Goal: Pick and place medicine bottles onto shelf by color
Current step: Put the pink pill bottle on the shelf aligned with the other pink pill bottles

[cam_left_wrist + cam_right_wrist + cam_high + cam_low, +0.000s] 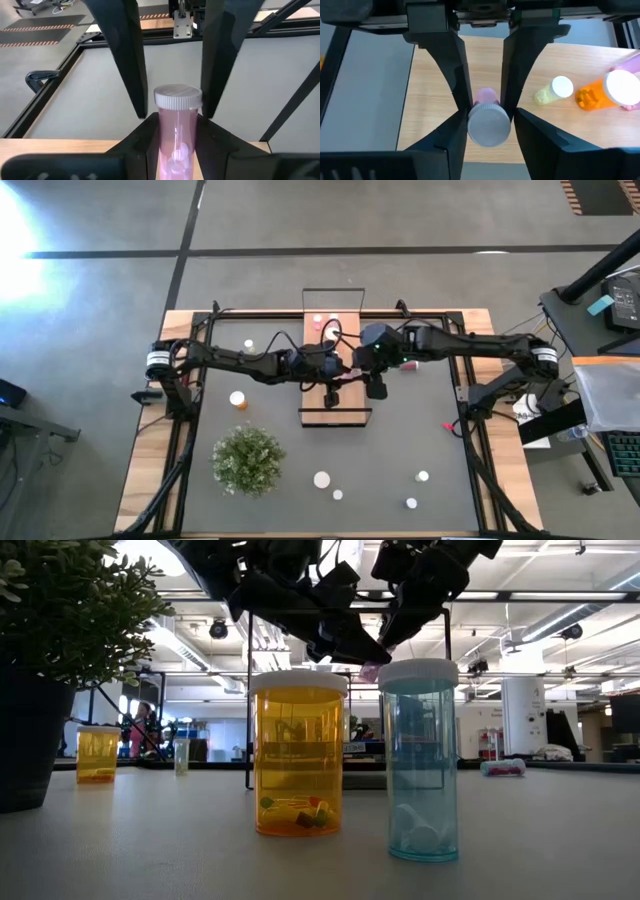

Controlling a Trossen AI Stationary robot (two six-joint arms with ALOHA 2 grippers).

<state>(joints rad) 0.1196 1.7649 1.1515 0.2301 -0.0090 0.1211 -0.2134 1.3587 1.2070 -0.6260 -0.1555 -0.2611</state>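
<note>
A pink medicine bottle (178,145) with a white cap is held in the air between both grippers, above the middle of the wooden shelf (345,408). My left gripper (336,369) reaches in from the table's left and is shut on the bottle's body. My right gripper (360,372) reaches in from the right and is part open around the cap. In the low view only a bit of pink (370,671) shows under the dark fingers. Other bottles lie on the shelf's far end (327,323): a yellowish one (552,90), an orange one (591,93) and a pink one (623,86). My left gripper pinches the pink body (178,150) between its two fingers, below the cap. The fingers come about level from the table's left and lie along the bottle. The bottle is clear of the shelf, its cap pointing toward the right arm. My right gripper has the white cap (489,125) between its two fingers (457,132), at the cap's sides. The fingers come from the table's right, toward the cap's top face. In the left wrist view their tips (141,107) stand right at the cap's rim.
A bushy green plant (247,460) stands at the near left. An orange bottle (238,399) and a white one (249,345) stand left of the shelf. Several bottles (322,478) stand near the front edge, among them an orange one (296,755) and a blue one (421,760).
</note>
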